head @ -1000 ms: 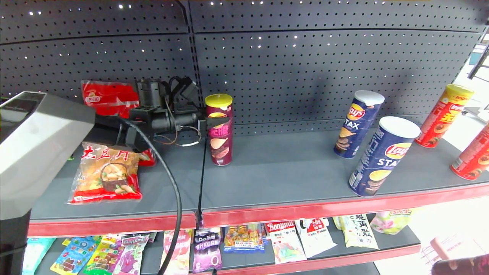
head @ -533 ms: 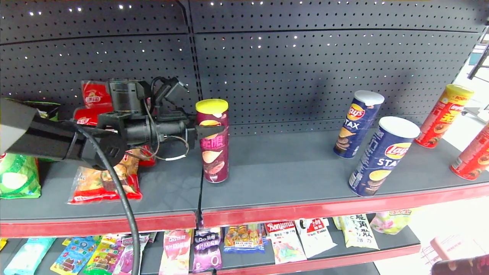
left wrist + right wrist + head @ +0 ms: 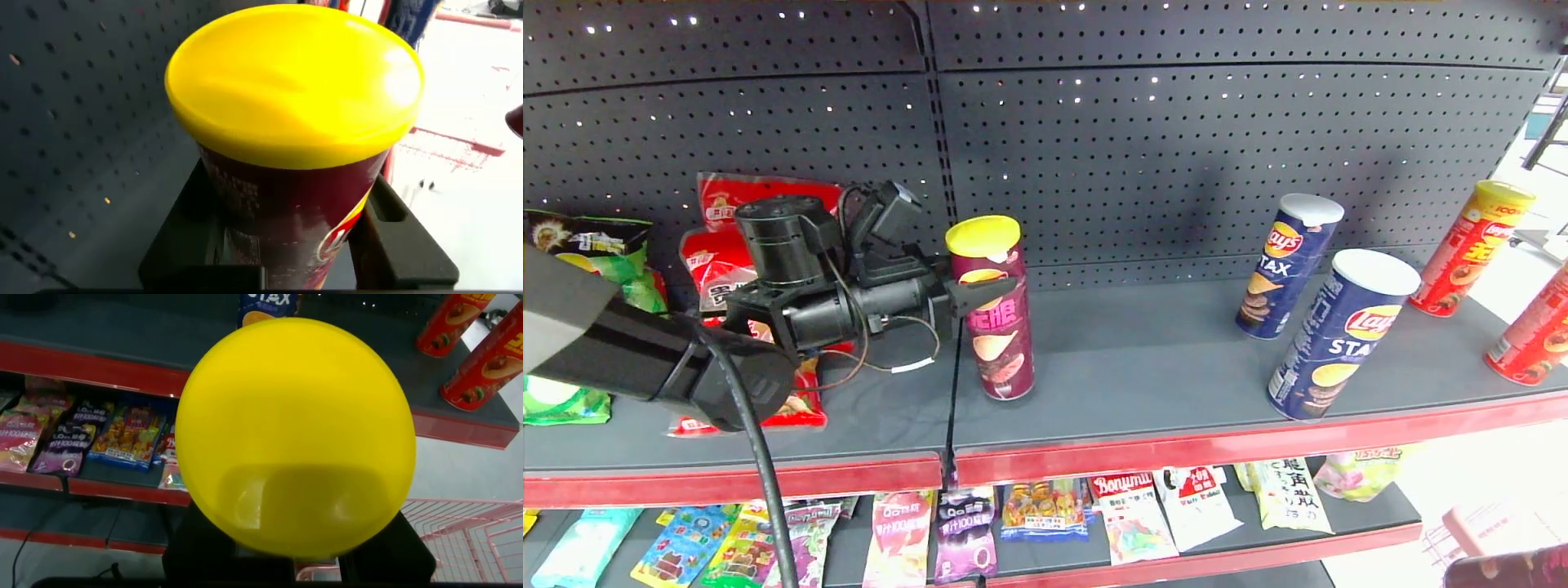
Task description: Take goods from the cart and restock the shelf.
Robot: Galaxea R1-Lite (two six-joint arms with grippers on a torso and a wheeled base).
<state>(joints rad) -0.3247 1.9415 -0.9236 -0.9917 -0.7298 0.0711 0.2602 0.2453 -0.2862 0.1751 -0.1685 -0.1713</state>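
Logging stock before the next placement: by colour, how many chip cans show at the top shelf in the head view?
maroon can, in the left gripper: 1
blue cans: 2
red cans: 2
total: 5

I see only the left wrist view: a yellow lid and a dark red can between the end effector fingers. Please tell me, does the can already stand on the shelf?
Observer: In the head view the can has its base at the shelf, in the front half. I cannot tell if it rests flat, because it leans, top toward the robot's left.
Operator: What is beside it?
Observer: Bags lie on its left. Two blue cans stand well apart on its right, with bare shelf between.
Operator: And the right arm?
Observer: The right end effector holds a second can, also yellow-lidded, out in front of the shelf, near the cart.
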